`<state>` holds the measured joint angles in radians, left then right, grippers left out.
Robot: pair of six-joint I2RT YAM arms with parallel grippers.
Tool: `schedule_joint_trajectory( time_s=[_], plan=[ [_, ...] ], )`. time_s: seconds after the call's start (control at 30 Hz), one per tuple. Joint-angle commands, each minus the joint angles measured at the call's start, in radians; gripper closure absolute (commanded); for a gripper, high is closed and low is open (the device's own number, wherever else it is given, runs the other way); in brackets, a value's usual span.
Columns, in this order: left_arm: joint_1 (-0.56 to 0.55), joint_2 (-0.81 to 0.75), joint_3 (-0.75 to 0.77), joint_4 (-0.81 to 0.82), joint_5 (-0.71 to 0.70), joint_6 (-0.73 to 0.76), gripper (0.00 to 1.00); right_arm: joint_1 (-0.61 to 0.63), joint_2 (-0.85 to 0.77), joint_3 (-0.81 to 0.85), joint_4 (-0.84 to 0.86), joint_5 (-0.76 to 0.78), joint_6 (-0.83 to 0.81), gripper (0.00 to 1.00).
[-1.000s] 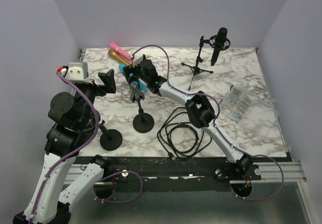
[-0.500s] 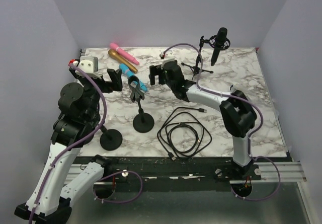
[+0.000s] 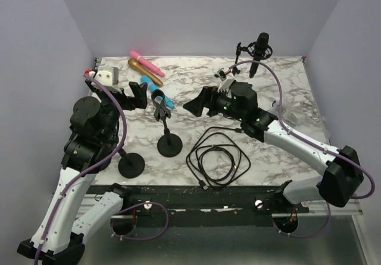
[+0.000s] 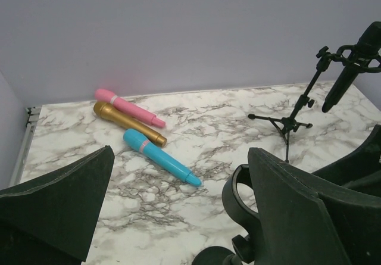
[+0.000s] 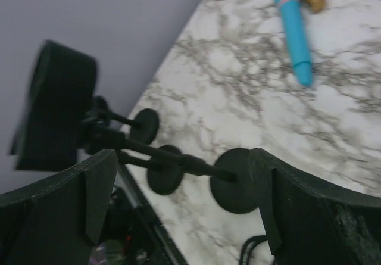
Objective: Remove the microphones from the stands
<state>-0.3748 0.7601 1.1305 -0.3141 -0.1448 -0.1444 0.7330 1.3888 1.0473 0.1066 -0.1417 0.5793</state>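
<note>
Microphone, blue and handheld with a pink ring (image 4: 161, 165), is recorded lying flat on the white marble-patterned table (image 3: 297, 80), out of any clip and touched by neither gripper. It is placed just beside a gold handheld microphone (image 4: 128, 122), with a pink handheld microphone (image 4: 128, 107) behind that, all three at the back left. The short black stand with a round base and an open clip on top (image 3: 168, 147) is seen upright near the blue microphone, its clip empty. The left gripper (image 3: 138, 94) is held above the table just left of that clip, fingers spread wide, nothing between them. The right gripper (image 3: 199, 104) is held to the right of the clip, apart from it, fingers likewise spread and empty; in the right wrist view the stand is framed between them without contact. A black condenser microphone (image 3: 258, 53) is noted hanging head-down in the mount of a black tripod stand (image 3: 233, 81) at the back. A coiled black cable (image 3: 217, 158) lies near the front edge, a second black round base (image 3: 131, 165) at front left, and a clear plastic packet (image 3: 284, 122) at the right, partly hidden by the right arm.
</note>
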Motion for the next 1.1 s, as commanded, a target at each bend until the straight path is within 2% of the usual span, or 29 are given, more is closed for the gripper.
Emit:
schedule_joint_trajectory(
  time_s=[0.0,0.1,0.23,0.77,0.93,1.07],
  plan=[
    [0.004,0.005,0.004,0.006,0.044,-0.015,0.02,0.004,-0.042,-0.027,0.117,-0.325,0.161,0.00],
    [0.004,0.005,0.005,0.006,0.047,-0.015,0.02,0.005,-0.041,-0.019,0.204,-0.398,0.253,0.00],
    [0.004,0.007,0.005,0.004,0.048,-0.015,0.02,0.016,-0.011,0.026,0.206,-0.388,0.287,0.00],
    [0.004,0.006,0.006,0.000,0.056,-0.020,0.01,0.085,0.171,0.241,0.125,-0.260,0.233,0.00],
    [0.004,0.006,0.006,0.001,0.056,-0.020,0.01,0.086,0.219,0.266,0.148,-0.270,0.220,0.11],
    [0.004,0.011,0.010,-0.002,0.056,-0.020,0.02,0.088,0.249,0.261,0.133,-0.258,0.209,0.30]
  ],
)
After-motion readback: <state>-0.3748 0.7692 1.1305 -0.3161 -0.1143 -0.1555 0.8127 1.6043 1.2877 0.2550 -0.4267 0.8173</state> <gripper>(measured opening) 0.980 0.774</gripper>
